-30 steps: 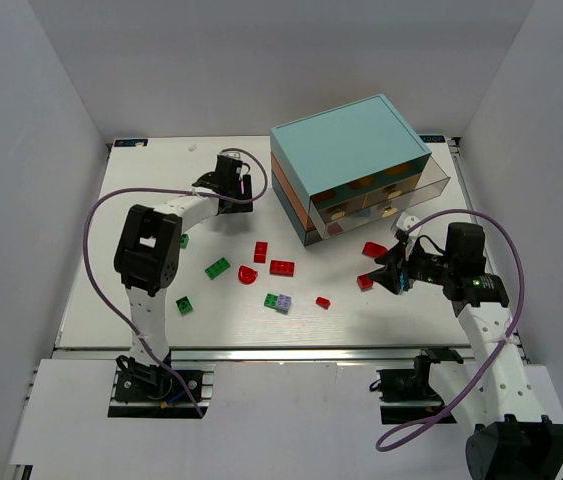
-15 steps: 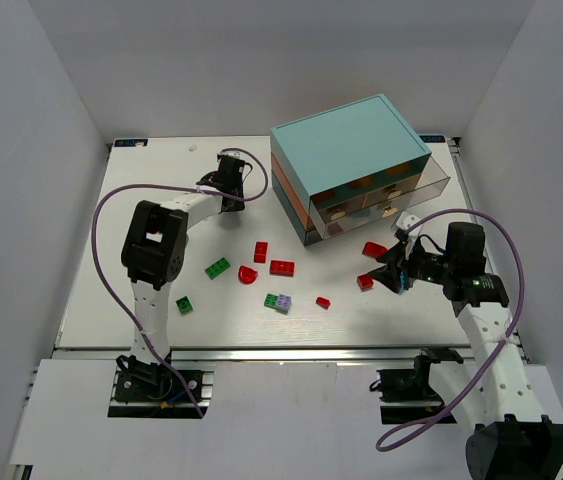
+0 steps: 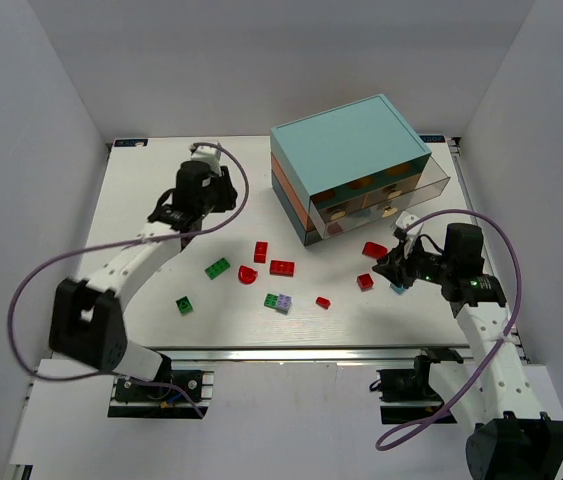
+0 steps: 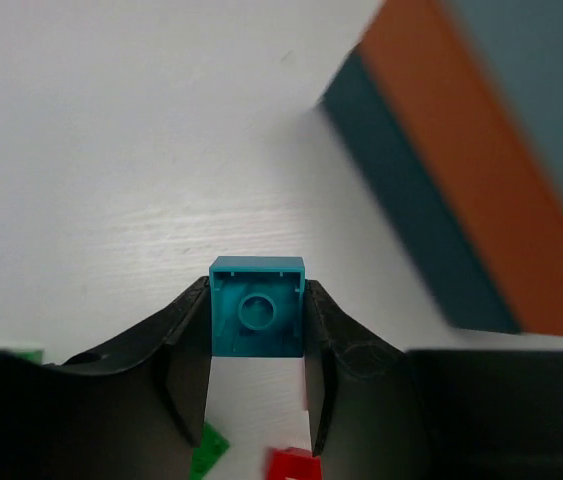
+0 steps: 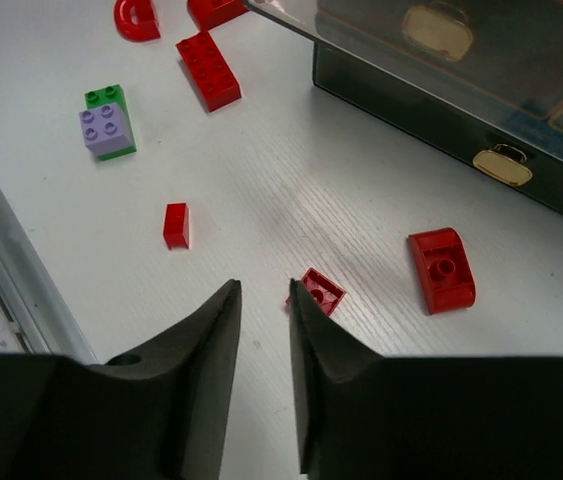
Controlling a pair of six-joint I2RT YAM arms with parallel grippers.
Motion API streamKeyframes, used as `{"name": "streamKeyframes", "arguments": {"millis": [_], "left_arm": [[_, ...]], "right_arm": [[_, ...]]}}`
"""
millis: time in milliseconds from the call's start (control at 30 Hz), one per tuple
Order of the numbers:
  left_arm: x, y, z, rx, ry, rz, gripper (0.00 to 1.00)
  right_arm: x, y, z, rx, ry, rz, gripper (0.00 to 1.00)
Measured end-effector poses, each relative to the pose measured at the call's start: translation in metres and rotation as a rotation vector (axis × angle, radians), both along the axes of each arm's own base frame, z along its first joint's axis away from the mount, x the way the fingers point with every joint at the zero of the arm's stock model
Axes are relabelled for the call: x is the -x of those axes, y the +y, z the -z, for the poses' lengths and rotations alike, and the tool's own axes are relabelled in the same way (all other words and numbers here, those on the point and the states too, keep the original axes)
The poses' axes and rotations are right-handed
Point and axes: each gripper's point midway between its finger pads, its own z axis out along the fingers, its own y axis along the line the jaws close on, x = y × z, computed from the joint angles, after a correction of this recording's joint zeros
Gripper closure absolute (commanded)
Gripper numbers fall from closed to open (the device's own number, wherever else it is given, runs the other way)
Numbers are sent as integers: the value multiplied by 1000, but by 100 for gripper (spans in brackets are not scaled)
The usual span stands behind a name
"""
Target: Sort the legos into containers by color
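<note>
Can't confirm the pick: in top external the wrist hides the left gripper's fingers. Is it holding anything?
Observer: Yes. The left wrist view shows the left gripper shut on a teal brick, with the brick's hollow underside facing the camera.
Operator: And the right one, has it got the red brick next to it?
Observer: No. In the right wrist view the right gripper has a narrow gap between its jaws with nothing in it. The small red brick sits outside that gap, close by one fingertip.
</note>
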Motion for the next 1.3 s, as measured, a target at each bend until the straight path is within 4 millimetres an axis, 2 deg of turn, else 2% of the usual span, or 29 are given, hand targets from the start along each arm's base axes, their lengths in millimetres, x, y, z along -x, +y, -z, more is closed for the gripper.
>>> {"name": "streamKeyframes", "arguments": {"millis": [67, 133, 200, 233, 433, 667, 833, 1033, 1067, 1200, 1233, 1300], "left_arm": [[15, -14, -54, 87, -131, 73, 100], [31, -33, -95, 162, -227, 167, 100], [47, -56, -120, 219, -282, 274, 100], [54, -67, -124, 237, -287, 322, 100], [87, -129, -107, 266, -187, 550, 100], [106, -186, -122, 248, -190, 682, 100], [106, -214, -124, 214, -202, 701, 100], [89, -238, -111, 145, -195, 658, 98], [85, -240, -109, 132, -196, 645, 96], [73, -247, -101, 91, -194, 610, 66], [71, -248, -101, 86, -197, 602, 51], [67, -246, -100, 73, -201, 588, 45]], "right_arm": [[-3, -2, 1, 6, -4, 14, 86], [-5, -3, 2, 10, 0, 27, 100], [-8, -5, 3, 16, -3, 41, 100], [-9, -6, 3, 18, -4, 50, 100], [-17, -10, 0, 24, -23, 91, 100], [-19, -13, 2, 25, -24, 114, 100], [-20, -14, 1, 27, -32, 122, 100], [-20, -14, -1, 27, -41, 124, 100], [-20, -14, -1, 27, -41, 124, 100], [-19, -14, -2, 26, -43, 124, 100], [-19, -14, -2, 26, -43, 124, 98], [-19, -14, -2, 26, -42, 124, 85]]}}
